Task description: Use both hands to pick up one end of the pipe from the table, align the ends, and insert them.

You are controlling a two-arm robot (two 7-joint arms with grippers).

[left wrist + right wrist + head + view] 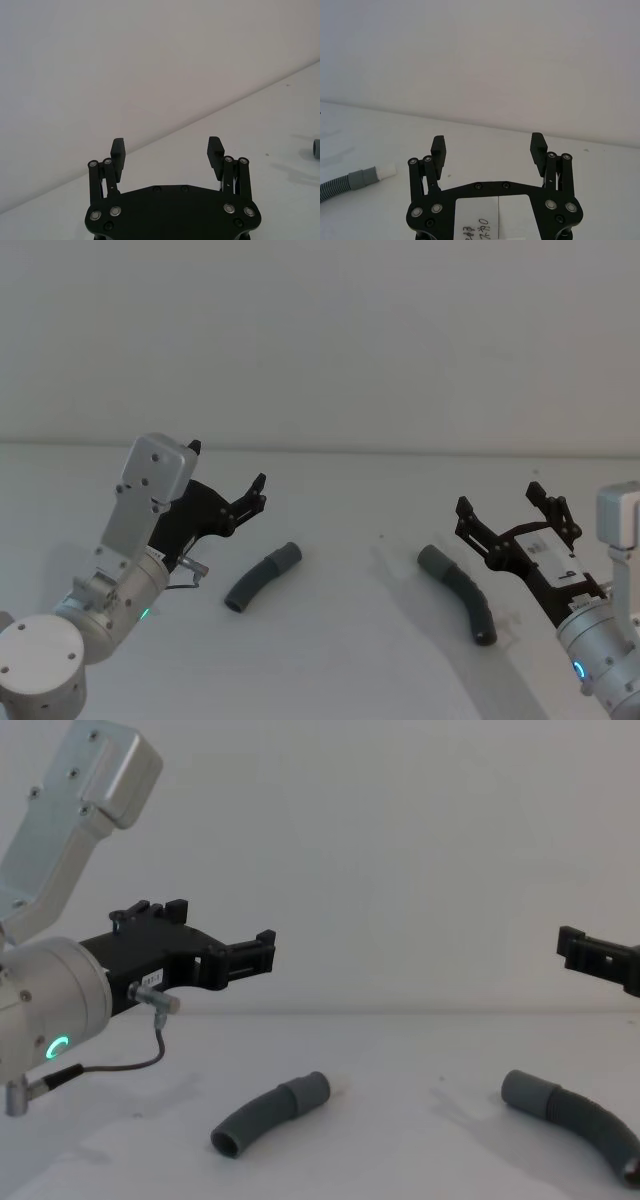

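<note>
Lying well apart on the matte white tabletop [350, 665] are the short pipe [262, 577], left of centre, and the long pipe [460, 590], to the right. The left hand [228, 464] and right hand [499, 497] hover beside them, fingers apart. A plain white wall [320, 340] stands behind.

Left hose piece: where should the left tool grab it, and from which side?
Probably the ribbed body just behind the cuff, coming from above with the open left tool spanning its width. It lies flat on the table and the cuff faces the other piece, so keep it free.
</note>
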